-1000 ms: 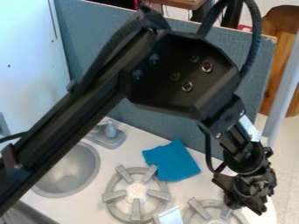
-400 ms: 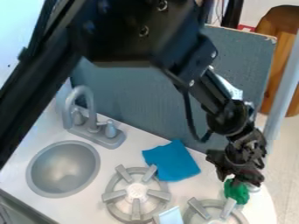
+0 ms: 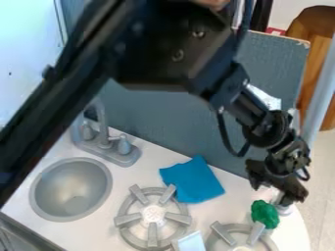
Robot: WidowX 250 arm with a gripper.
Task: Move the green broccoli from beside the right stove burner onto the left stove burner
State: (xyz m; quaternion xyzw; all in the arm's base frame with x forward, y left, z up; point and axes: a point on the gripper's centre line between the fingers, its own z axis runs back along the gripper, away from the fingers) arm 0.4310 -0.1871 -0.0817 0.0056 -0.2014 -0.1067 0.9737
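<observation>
The black gripper (image 3: 277, 190) hangs at the right end of the counter with its two fingers apart. Just below it stands a crumpled green object (image 3: 265, 214), on the counter behind the right burner. A small silvery object (image 3: 284, 209) sits close to the green one, its upper part partly covered by the gripper. To the left lies a flat blue cloth (image 3: 192, 180), behind the left stove burner (image 3: 153, 213). The right burner (image 3: 222, 232) is cut off by the bottom edge.
A round sink basin (image 3: 70, 190) and a grey faucet (image 3: 102, 132) are at the left. A tall grey-blue panel (image 3: 170, 117) runs along the counter's back. The counter's rounded end (image 3: 298, 235) and a pale pole (image 3: 321, 93) bound the right side.
The gripper has risen from low over the right burner, first moving up and left, then back to the right. The green object, hidden at first, came into view and stayed in place.
</observation>
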